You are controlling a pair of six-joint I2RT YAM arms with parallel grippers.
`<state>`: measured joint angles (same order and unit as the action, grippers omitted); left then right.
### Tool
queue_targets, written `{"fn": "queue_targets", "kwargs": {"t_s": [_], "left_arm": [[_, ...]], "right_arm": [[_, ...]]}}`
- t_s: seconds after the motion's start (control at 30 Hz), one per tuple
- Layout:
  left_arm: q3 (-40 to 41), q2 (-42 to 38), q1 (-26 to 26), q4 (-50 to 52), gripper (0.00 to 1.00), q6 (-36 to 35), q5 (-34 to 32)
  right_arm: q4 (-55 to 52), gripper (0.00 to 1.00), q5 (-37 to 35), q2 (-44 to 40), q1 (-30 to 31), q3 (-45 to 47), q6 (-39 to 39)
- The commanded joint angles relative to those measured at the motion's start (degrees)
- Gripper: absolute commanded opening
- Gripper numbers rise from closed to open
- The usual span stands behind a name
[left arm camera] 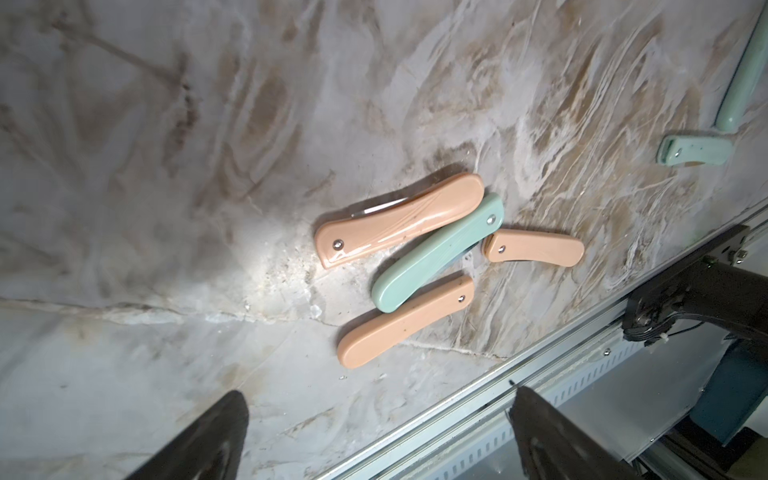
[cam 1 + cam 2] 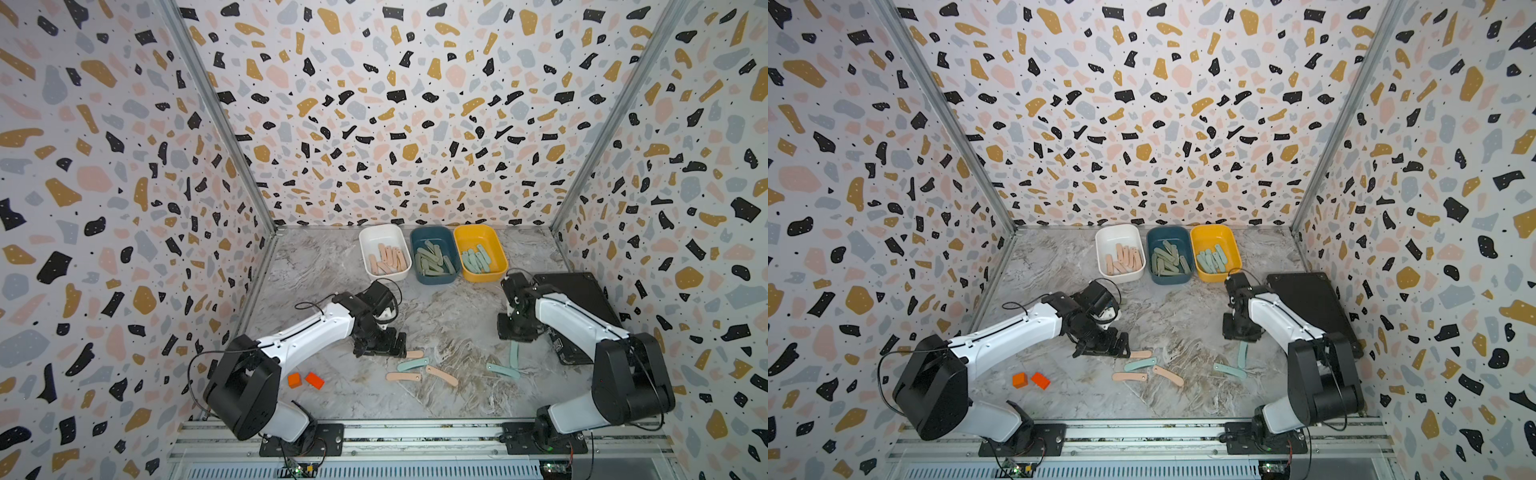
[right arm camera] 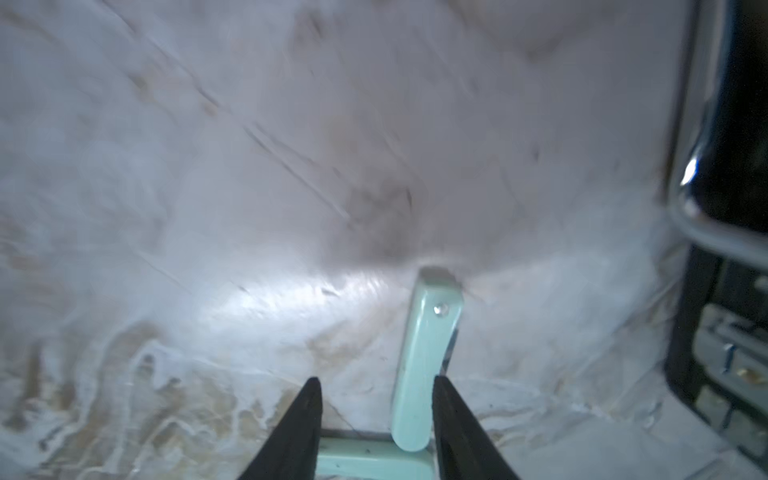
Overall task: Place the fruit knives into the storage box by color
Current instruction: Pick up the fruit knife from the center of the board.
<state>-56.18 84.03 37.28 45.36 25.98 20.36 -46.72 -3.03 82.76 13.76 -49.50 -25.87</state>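
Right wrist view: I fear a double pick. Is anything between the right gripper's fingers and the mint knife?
Nothing visible. The mint knife lies between the open fingers of the right gripper, nearer one finger. A second mint knife lies crosswise by the fingertips.

Three walls (image 2: 374, 104) in speckled terrazzo print, with black, ochre, pink and grey chips, close in on a grey-brown marbled table (image 2: 316, 270). Metal posts (image 2: 218, 112) run down the two back corners, and a slotted rail (image 2: 415, 432) crosses the near edge. And there's bright glare (image 3: 291, 299) pooling on the table, close up.
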Motion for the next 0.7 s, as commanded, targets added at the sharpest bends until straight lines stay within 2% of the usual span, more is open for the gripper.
{"fn": "queue_targets", "kwargs": {"t_s": [0.0,0.27,0.43,0.67], "left_arm": [[1.2,-0.6,0.3,-1.4,0.99,0.9,-1.5],[1.5,-1.7,0.3,-2.2,0.99,0.8,-1.3],[1.9,-1.2,0.3,-2.5,0.99,-0.1,-0.8],[2.4,-0.9,0.3,-3.2,0.99,-0.3,-0.7]], "right_arm": [[-0.4,0.47,-0.2,-3.6,0.1,2.0,-3.9],[0.2,0.55,-1.9,-5.9,-0.3,5.8,-7.9],[2.3,0.59,0.3,-6.4,-0.6,8.5,-9.8],[7.0,0.53,4.1,-5.6,-0.7,12.6,-11.1]]}}
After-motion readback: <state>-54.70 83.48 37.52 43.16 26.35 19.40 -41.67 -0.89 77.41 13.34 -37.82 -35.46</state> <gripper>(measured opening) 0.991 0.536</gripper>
